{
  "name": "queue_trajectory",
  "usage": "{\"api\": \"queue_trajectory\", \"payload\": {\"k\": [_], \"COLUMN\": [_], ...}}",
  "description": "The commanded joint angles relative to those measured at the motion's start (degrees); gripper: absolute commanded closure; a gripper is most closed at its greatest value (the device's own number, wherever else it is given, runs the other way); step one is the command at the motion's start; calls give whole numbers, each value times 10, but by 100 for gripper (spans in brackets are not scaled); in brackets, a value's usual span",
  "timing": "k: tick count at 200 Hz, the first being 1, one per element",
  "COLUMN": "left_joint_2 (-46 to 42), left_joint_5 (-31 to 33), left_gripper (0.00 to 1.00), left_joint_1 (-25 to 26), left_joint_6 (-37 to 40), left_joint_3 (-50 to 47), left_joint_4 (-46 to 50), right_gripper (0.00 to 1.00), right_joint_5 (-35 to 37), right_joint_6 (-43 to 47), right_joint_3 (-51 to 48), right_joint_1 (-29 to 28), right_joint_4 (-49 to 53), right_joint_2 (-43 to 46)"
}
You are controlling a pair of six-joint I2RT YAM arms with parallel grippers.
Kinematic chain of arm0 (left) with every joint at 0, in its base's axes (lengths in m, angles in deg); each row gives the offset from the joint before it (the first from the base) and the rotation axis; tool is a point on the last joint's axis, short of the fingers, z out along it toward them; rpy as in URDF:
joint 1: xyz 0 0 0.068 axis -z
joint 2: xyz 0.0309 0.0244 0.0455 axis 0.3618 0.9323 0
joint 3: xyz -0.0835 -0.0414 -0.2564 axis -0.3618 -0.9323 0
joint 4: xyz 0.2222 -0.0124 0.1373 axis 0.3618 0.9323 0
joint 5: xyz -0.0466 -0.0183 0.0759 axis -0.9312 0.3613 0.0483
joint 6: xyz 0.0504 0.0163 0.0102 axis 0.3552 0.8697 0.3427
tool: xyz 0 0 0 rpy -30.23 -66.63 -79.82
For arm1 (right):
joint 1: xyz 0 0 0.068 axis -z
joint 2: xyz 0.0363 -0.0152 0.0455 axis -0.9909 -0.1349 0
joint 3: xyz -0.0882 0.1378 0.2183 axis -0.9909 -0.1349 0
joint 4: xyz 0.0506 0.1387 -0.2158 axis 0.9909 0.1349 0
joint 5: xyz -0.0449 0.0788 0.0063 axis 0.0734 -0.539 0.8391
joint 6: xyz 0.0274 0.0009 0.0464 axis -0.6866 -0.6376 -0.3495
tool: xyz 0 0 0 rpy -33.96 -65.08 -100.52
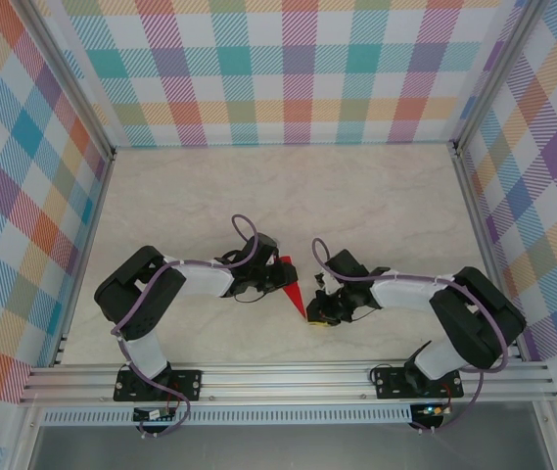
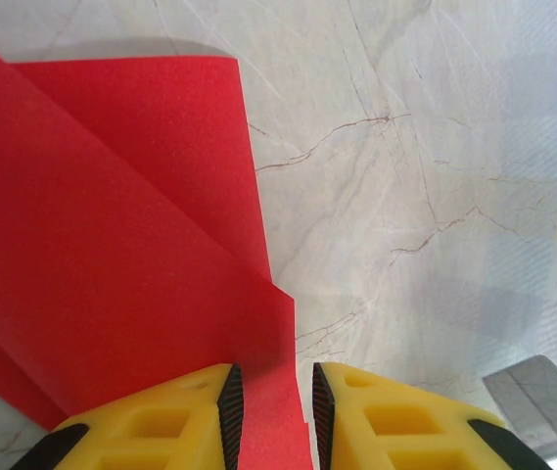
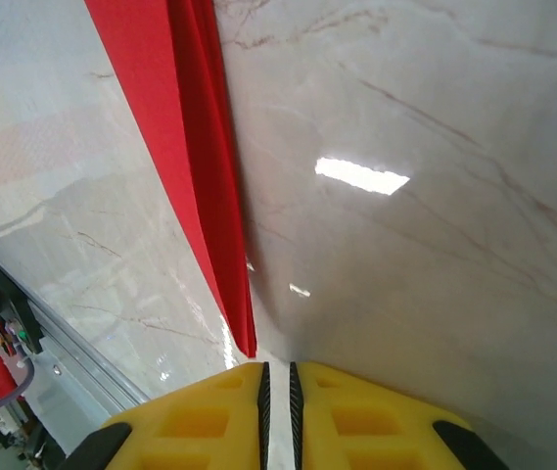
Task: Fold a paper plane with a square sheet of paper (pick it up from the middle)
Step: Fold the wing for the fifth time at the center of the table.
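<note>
A half-folded red paper plane [image 1: 295, 291] lies on the pale marbled bench [image 1: 356, 206], just below the centre of the overhead frame. It is a slim sliver slanting from upper left down to a sharp point at lower right, wedged between two robot arms.

The left wrist camera shows its layered flaps [image 2: 112, 245] filling the left half of the picture, with one straight folded edge running down toward the bottom centre. There the left pincer [image 2: 270, 411] stands part shut. Its yellow fingers [image 2: 185, 416] are parted, with red paper in the gap between them. From above, this pincer [image 1: 276, 279] sits against the upper left side of the plane.

The right wrist camera sees the plane [image 3: 195, 147] as a long narrow strip with a centre crease. It runs from the top of the frame down to a tip just ahead of the right pincer [image 3: 277, 392], which is all but clenched, leaving only a thin slit and nothing in it. Overhead, that pincer [image 1: 319, 315] rests beside the lower right end of the plane.

Pastel plaid walls [image 1: 298, 78] box in the bench. An aluminium rail [image 1: 288, 377] crosses the bottom of the frame, carrying both arm bases.
</note>
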Motion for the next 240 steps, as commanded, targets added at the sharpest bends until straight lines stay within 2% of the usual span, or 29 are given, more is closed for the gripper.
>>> {"api": "queue_trajectory", "payload": {"k": [1,28,62,107,130,176,201,240], "left_joint_2": [52,55,55,53,51,50,52,52], "left_joint_5": [-5,-8,-10,-11,-12,-12,-13,-13], "left_gripper": [72,72,72,72,72,72,72,72], "left_joint_1": [14,14,14,14,14,14,14,14], "left_joint_6": [9,9,9,9,8,11,10,10], "left_joint_3": [-5,-4,-3,-4,-6,-3,-1,1], "left_joint_4": [43,44,48,45,43,47,45,46], "right_gripper": [84,83,84,84,84,83,83,84], "right_joint_5": [30,39,40,-15,-25,10,-10,-22], "right_joint_6": [-15,-58,-91,-109,-112,-79,-78,-106], "right_joint_3": [12,28,44,56,56,61,73,80], "right_joint_1": [-4,-1,13,21,21,21,21,21], "right_joint_4": [11,-51,-110,-186,-194,-111,-125,-168], "right_joint_2": [36,45,0,-73,-90,-66,-59,-104]}}
